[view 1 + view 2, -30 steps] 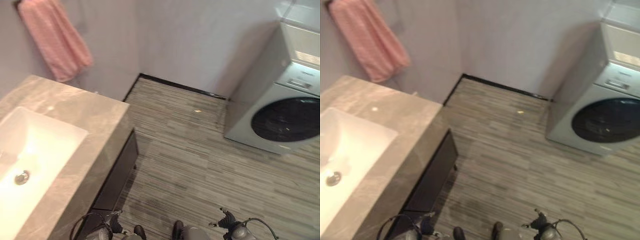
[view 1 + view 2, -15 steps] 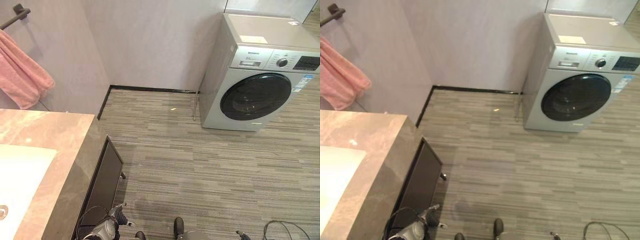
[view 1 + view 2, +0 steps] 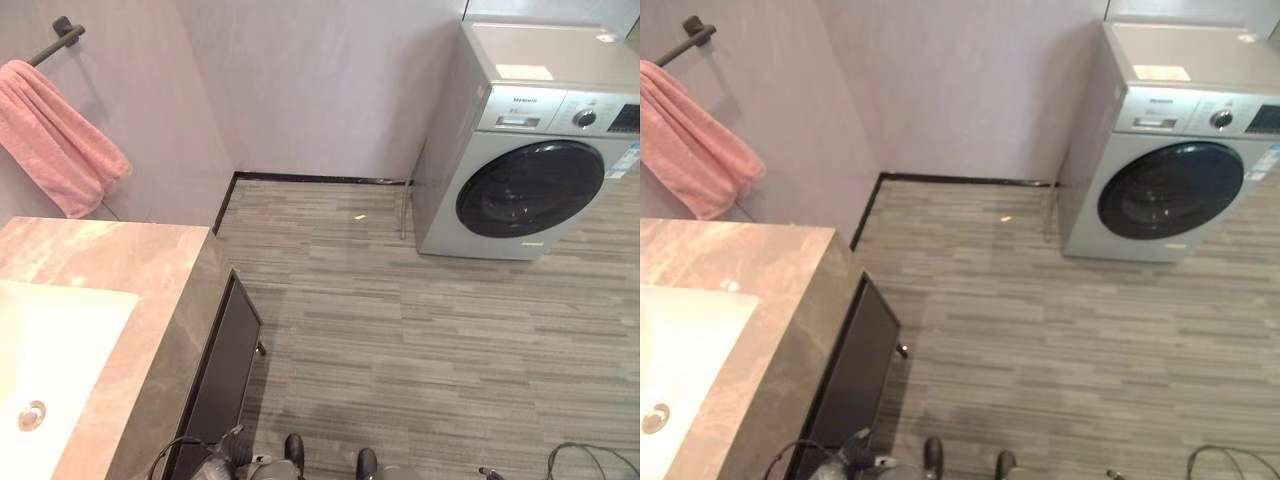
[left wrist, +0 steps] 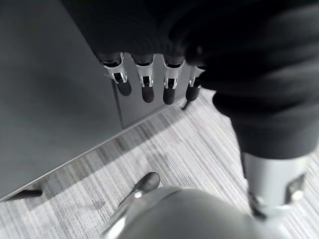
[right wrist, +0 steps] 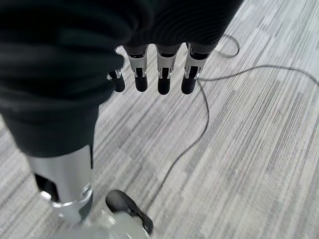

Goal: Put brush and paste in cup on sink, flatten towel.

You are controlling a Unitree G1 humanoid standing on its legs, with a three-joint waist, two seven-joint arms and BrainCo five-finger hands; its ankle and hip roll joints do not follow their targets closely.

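Towel (image 3: 58,135) draped lengthwise from wall bar (image 3: 55,38)

A marble-look counter (image 3: 150,250) runs along the left wall with a white sink basin (image 3: 60,340) sunk into it, a round metal drain (image 3: 32,414) at the basin's bottom, and a dark cabinet front (image 3: 225,370) below the counter's edge. The striped grey floor (image 3: 420,340) stretches away to a dark skirting at the far wall. A front-loading washing machine (image 3: 530,150) stands on the floor in the far right corner, against the wall.
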